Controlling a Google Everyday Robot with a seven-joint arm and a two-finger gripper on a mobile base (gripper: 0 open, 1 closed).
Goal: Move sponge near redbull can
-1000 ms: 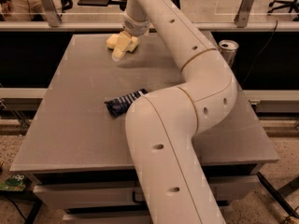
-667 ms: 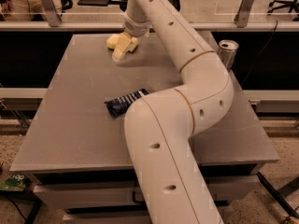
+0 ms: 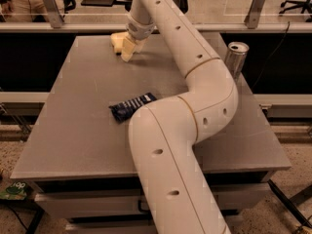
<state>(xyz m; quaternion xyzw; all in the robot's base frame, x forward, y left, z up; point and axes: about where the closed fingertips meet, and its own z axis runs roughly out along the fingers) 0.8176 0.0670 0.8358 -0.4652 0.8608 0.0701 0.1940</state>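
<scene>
We see the robot's thick white jointed arm (image 3: 195,87) rising from the bottom edge of the view. It bends at an elbow over the right half of the flat grey rectangular table (image 3: 73,126) and reaches back toward the far left part of the top. At its end the pale yellowish gripper (image 3: 128,49) points down at the table surface, close to the far edge.

Just to the gripper's left, touching it or very nearly so, sits the small pale yellow soft sponge (image 3: 116,39), also close to the far edge. The two are alike in colour, but we can say where one ends and the other begins (though not whether the gripper is clamped on the sponge or standing apart from it).

The slim silver aluminium redbull can (image 3: 236,57) stands upright near the table's right edge, toward the far side, its pull-tab top in view. It is well apart from the sponge, and the arm's long upper link crosses the space between them.

A flat dark blue snack wrapper with pale lettering (image 3: 130,107) lies near the middle of the table, and the arm hides its right end. On the floor at the lower left we make out a small green packet (image 3: 12,190).
</scene>
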